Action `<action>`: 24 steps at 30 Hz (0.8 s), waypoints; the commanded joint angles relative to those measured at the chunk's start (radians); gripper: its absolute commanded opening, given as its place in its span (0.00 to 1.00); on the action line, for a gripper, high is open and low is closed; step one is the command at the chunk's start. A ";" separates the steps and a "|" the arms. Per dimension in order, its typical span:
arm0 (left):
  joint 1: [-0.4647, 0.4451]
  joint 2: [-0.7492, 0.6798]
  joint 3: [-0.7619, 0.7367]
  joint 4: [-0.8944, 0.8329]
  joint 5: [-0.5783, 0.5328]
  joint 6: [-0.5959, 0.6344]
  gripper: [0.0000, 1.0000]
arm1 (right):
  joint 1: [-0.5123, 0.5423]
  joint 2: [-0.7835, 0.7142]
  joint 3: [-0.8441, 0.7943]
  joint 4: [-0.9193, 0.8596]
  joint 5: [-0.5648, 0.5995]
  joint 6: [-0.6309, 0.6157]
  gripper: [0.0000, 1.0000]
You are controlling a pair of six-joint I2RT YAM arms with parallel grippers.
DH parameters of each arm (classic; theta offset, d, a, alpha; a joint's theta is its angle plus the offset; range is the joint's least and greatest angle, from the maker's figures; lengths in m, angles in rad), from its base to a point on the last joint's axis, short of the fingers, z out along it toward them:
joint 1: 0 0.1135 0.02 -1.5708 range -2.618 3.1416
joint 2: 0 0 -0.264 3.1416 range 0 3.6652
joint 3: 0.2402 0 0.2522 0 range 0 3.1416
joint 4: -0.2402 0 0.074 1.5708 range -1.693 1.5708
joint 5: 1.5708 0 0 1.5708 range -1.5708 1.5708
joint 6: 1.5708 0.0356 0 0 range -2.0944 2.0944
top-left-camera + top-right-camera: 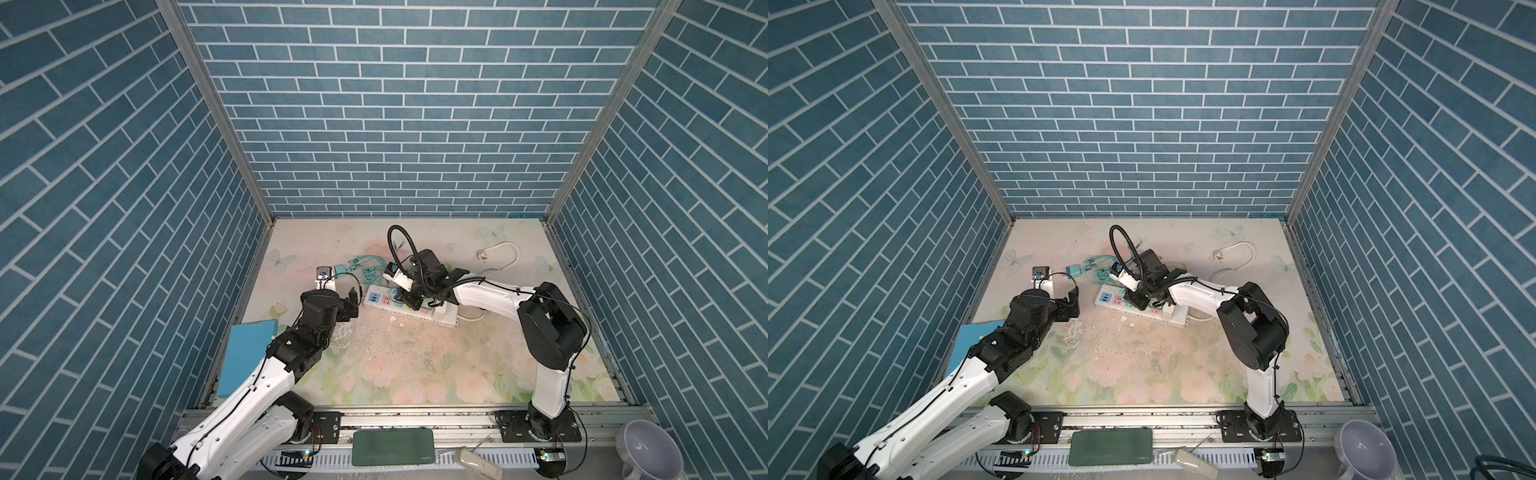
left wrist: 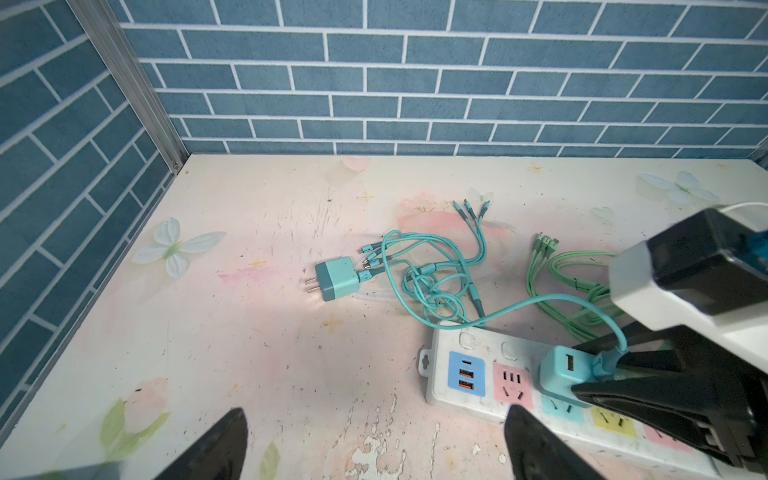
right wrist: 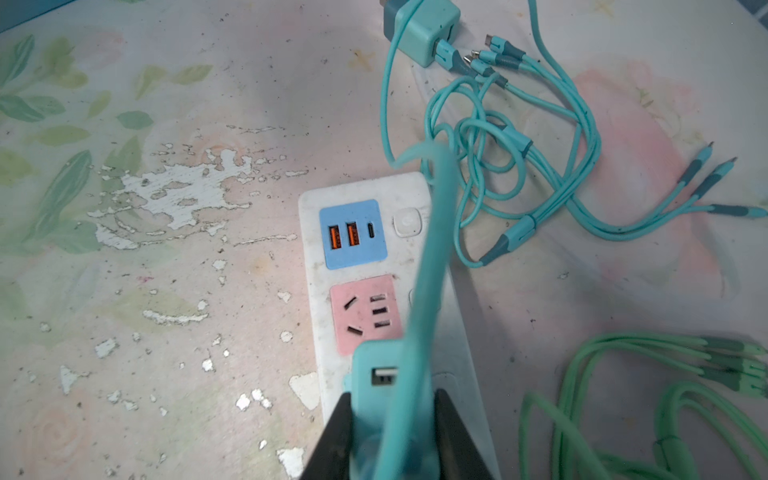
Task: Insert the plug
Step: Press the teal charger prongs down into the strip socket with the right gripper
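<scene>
A teal charger plug (image 3: 374, 361) stands upright on the white power strip (image 3: 316, 208), just past its pink socket (image 3: 365, 311). My right gripper (image 3: 392, 399) is shut on the plug from both sides. In the left wrist view the plug (image 2: 561, 370) rests on the strip's teal socket and its prongs are hidden. A teal cable runs from it to the tangle behind. In both top views the right gripper (image 1: 409, 301) (image 1: 1138, 301) hangs over the strip (image 1: 444, 318) (image 1: 1177, 318). My left gripper (image 2: 374, 440) (image 1: 352, 305) is open and empty, just left of the strip's end.
A second teal charger (image 2: 336, 277) lies on its side behind the strip among teal cables (image 2: 432, 270). Green cables (image 3: 623, 395) lie beside the strip. A white cord (image 1: 498, 253) lies at the back right. A blue board (image 1: 247, 357) leans at the left edge.
</scene>
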 commanded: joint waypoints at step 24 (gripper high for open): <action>0.017 0.001 -0.011 0.097 0.029 0.079 0.98 | -0.001 0.108 -0.159 -0.404 0.223 0.444 0.00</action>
